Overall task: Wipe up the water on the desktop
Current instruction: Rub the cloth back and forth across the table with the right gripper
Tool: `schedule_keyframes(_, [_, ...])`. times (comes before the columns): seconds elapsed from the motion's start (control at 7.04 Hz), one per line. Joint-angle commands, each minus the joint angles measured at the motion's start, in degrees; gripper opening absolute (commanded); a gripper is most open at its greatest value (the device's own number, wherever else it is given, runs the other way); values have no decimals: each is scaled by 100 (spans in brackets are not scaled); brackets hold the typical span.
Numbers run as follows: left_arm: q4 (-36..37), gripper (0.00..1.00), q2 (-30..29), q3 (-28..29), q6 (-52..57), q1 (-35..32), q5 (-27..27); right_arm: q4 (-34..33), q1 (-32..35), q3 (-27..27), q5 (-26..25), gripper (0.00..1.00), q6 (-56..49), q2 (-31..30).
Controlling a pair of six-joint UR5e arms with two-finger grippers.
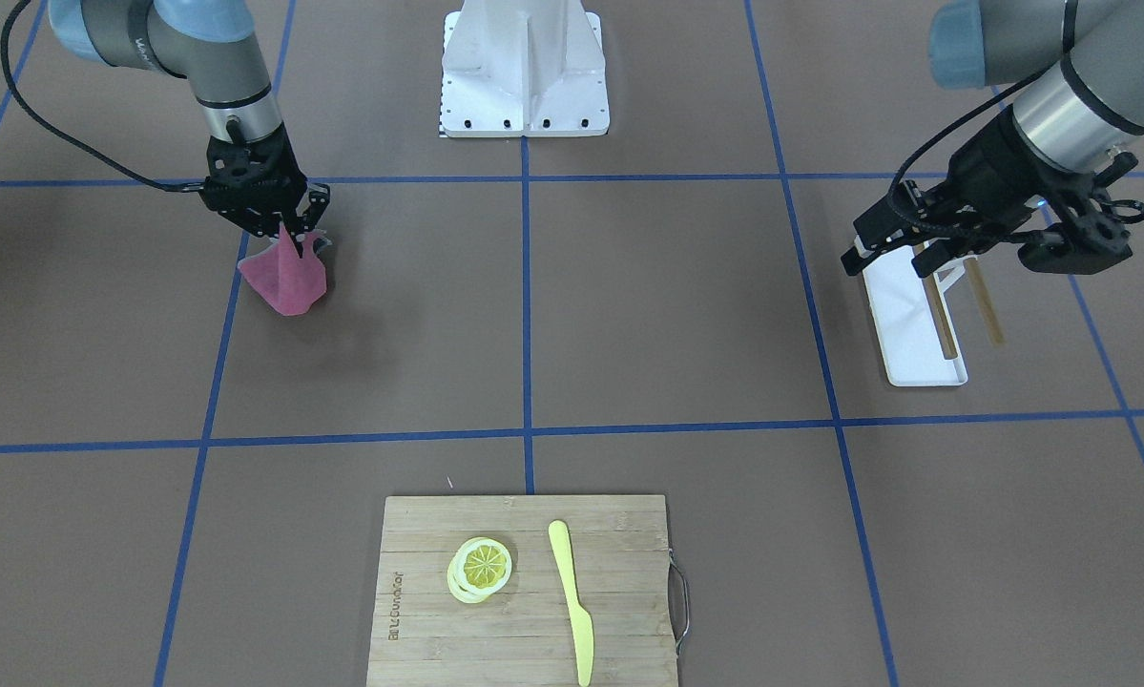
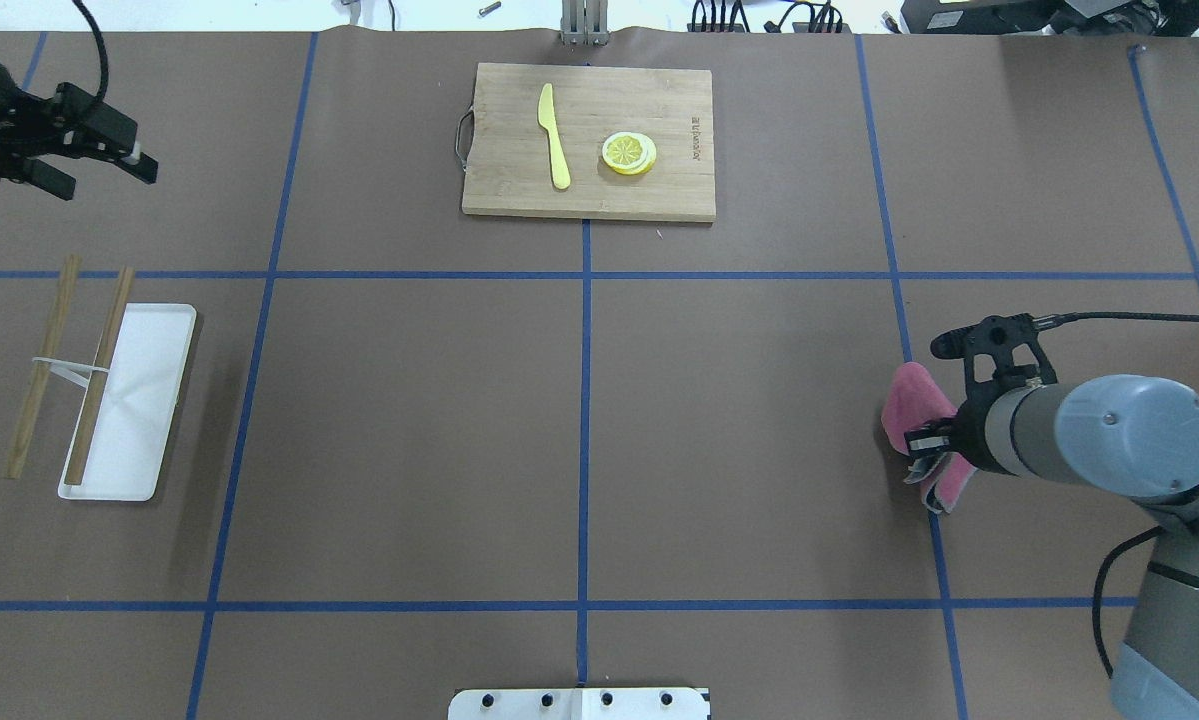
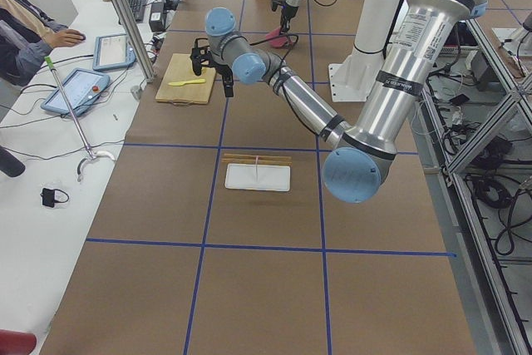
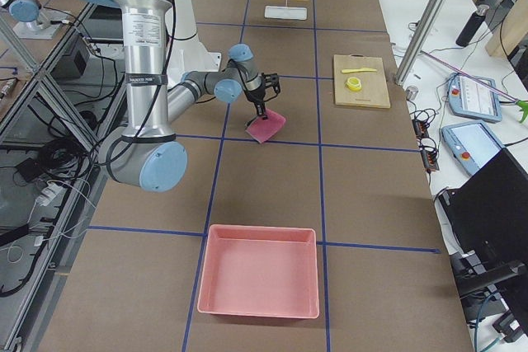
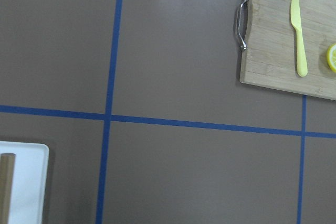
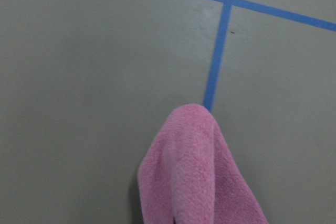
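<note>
**Pink cloth pinched over the desk**

In the right half of the desk (image 1: 629, 315), midway between its near and far edges, the right pincer (image 1: 295, 229) pinches a pink cloth (image 1: 287, 277) hanging over a blue tape line (image 6: 215, 77). Farther off, toward the far edge on the left, the left pincer (image 2: 109, 183) hovers spread wide and empty.

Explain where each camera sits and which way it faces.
Front-facing: across the table, facing the robot's white base; both arms.
Overhead: behind the robot, down on the brown taped desktop; both arms.
Exterior left: table end nearest left arm; both arms.
Exterior right: opposite end, near pink plastic bin; both arms.
Left wrist: down on rectangular bamboo cutting board; no body.
Right wrist: down on pink fleece cloth; no body.
Shared: front-facing and overhead show right gripper holding the cloth.
</note>
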Motion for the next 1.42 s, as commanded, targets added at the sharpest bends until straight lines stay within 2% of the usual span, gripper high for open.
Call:
schedule_keyframes(0.0, [15,97,704,131,1569,-710,31,707,658,-37,475,0,-905,-1003])
schedule_keyframes(0.14, [15,97,968,192,2016,-879,32,840,783,-98,530,0,-1083,-1198])
schedule_keyframes(0.43, [50,98,971,578,2913,-1370,23,850,732,-309,504,0,-849,-825])
schedule_keyframes(0.71, [147,98,971,571,2926,-1408,23,780,-64,-309,190,0,273,-246])
schedule_keyframes(0.85, [191,98,971,579,2926,-1425,23,344,-434,-301,-91,0,721,201])
schedule_keyframes(0.99, [270,98,953,571,2926,-1434,14,-513,-576,-257,-155,0,995,1006])
schedule_keyframes(1.28, [270,98,970,579,2917,-1425,14,-1878,-1331,-318,-741,0,1873,2388])
